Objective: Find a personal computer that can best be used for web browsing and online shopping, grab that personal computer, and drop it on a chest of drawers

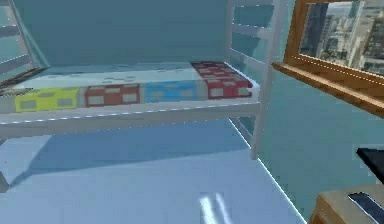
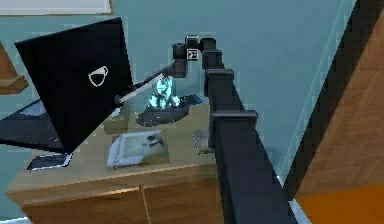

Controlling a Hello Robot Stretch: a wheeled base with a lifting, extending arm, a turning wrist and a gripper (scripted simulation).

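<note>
"Two big pieces first: what are they, and why there?" my minder asks.

"Ahead, a bed (image 1: 130, 113) runs from nine o'clock across to two, with a window (image 1: 340, 35) at two o'clock. Neither matters to the job. At my side a wooden desk (image 2: 120, 185) takes the lower left, from seven up to nine o'clock. I judge I am parked against it so that my arm (image 2: 235, 140), running from five o'clock up to twelve, can go out over its top."

"And the computer?"

"The laptop (image 2: 75, 85) stands on that desk between nine and ten o'clock, lid raised. Its black lid back, with a pale mark, faces my camera, so I judge the screen looks off toward ten o'clock. Its long axis, the hinge line, runs from eight o'clock up to two. A pale blue ornament (image 2: 165, 97) on a dark base stands at three o'clock of the lid, and papers (image 2: 138, 148) lie at seven o'clock of the ornament, so only the lid's side edge is free to me."

"Holding it?"

"My gripper (image 2: 122, 98) lies at that edge, which I take to be the reason for its slant. Whether it holds anything, or how its fingers stand, I cannot tell."
</note>
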